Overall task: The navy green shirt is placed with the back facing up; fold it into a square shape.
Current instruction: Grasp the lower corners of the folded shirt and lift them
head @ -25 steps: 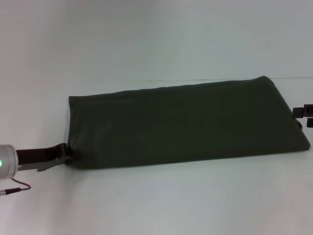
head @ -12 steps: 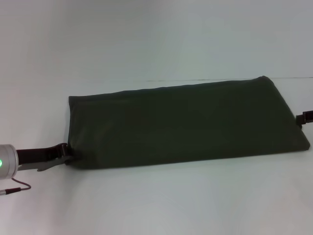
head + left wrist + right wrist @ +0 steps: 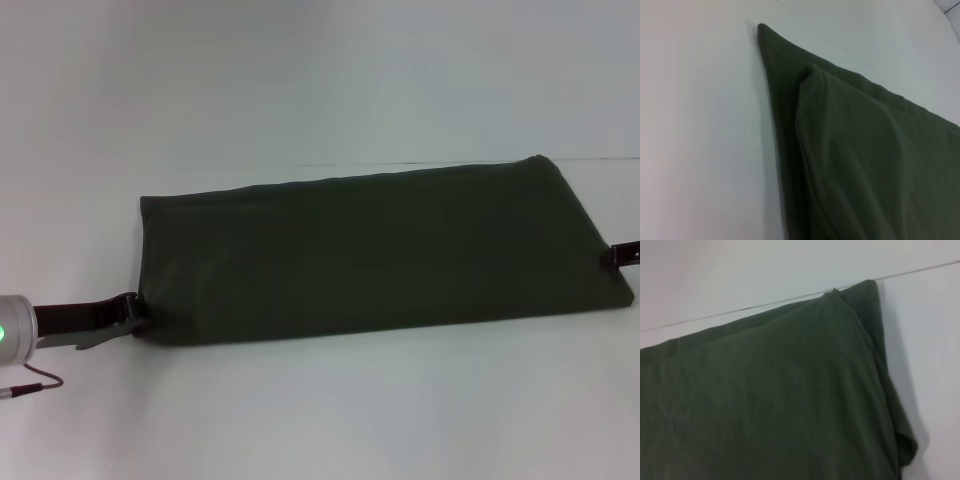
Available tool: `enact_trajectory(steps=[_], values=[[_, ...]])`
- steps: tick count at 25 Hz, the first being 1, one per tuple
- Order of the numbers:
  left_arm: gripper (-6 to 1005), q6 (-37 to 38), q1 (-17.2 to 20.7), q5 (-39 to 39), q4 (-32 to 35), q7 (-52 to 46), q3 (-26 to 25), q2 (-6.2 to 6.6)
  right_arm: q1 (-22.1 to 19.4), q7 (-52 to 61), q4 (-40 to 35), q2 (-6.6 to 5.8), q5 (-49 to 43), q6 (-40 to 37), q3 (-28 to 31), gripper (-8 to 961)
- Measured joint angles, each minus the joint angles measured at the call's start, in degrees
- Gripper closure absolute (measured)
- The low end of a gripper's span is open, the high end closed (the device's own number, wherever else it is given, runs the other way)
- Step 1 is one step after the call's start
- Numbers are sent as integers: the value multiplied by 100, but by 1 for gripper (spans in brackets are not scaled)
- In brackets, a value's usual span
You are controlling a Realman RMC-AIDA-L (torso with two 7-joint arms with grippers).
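Note:
The navy green shirt (image 3: 370,250) lies folded into a long flat band across the white table, with stacked layers showing at both ends. My left gripper (image 3: 132,313) is at the band's near left corner, touching the cloth edge. At the far right of the head view, my right gripper (image 3: 622,254) pokes in at the band's right end, just touching the edge. The left wrist view looks along the shirt (image 3: 860,150) and its pointed corner. In the right wrist view, the shirt (image 3: 770,400) fills most of the picture, with a small curled fold at its edge.
The white table (image 3: 320,420) extends bare in front of the shirt and to its left. A thin seam line (image 3: 420,163) runs across the surface just behind the shirt. A thin cable (image 3: 30,388) trails under my left arm.
My right gripper has come down and inward from higher at the right border to the shirt's right end. The left gripper and the shirt have not moved.

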Motion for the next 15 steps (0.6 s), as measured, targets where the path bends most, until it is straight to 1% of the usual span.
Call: enact_trajectory(steps=[7, 10, 15], values=[[995, -1, -6, 0, 0, 7, 0, 0, 20, -95, 190, 99, -4, 358, -206, 173], [994, -1, -8, 0, 0, 8, 0, 0, 27, -155, 211, 161, -5, 432, -220, 184], [995, 3, -9, 0, 0, 8, 0, 0, 18, -198, 214, 224, -5, 540, -228, 198]])
